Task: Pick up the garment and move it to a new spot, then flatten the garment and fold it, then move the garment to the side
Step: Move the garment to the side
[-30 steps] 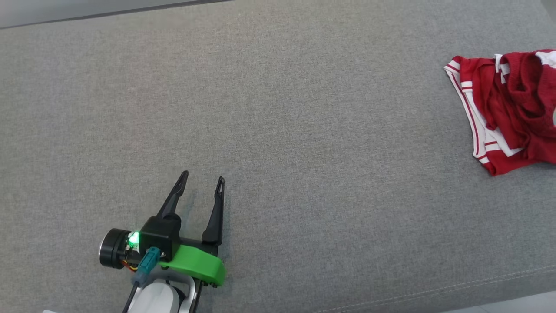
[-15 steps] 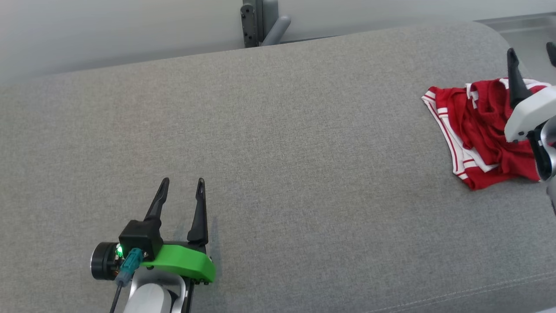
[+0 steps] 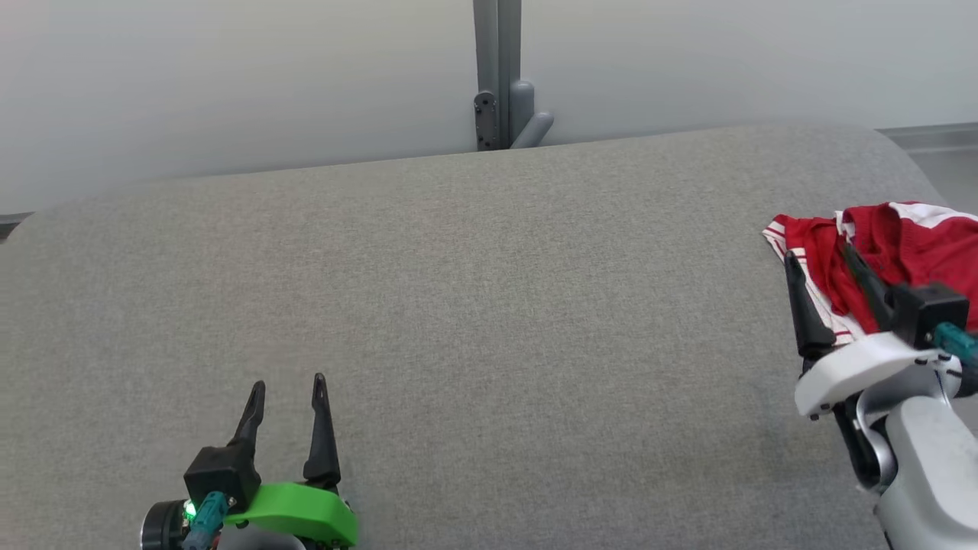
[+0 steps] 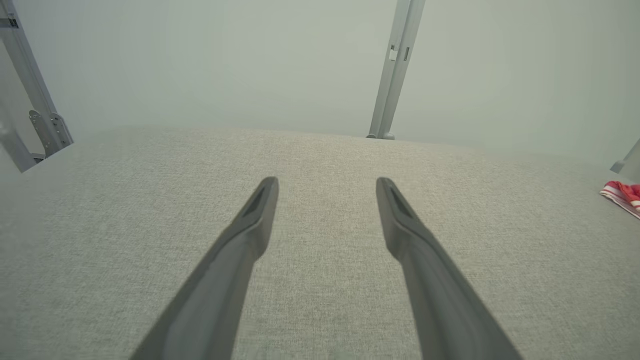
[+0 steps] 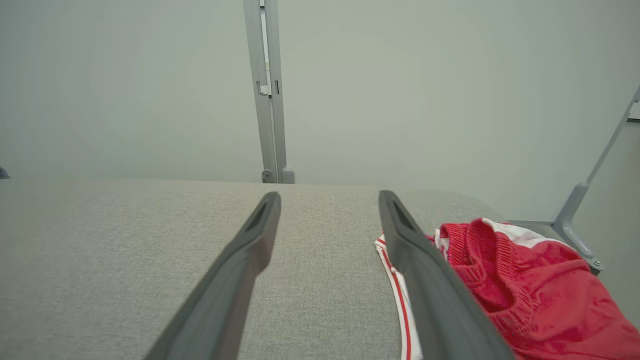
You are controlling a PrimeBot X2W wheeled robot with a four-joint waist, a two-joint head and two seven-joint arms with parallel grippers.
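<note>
The garment [image 3: 901, 248] is a crumpled red piece with white stripes, lying at the far right of the grey cushioned surface [image 3: 489, 305]. My right gripper [image 3: 819, 257] stands open at the garment's near left edge, one finger over the red cloth, nothing between the fingers. In the right wrist view the garment [image 5: 525, 290] lies just right of the right gripper [image 5: 330, 200]. My left gripper [image 3: 289, 389] is open at the lower left, far from the garment. The left wrist view has the open left gripper [image 4: 326, 186] above bare fabric and a sliver of the garment [image 4: 622, 196] at the right edge.
A grey metal post [image 3: 498, 76] with a bracket rises behind the surface against a pale wall. Another slanted grey strut [image 5: 595, 200] stands beyond the surface's right end. The surface's rounded back edge runs across the head view.
The head camera has tilted up, so the wall and post came into view. The right gripper came in from the right and has moved to the garment's near left edge.
</note>
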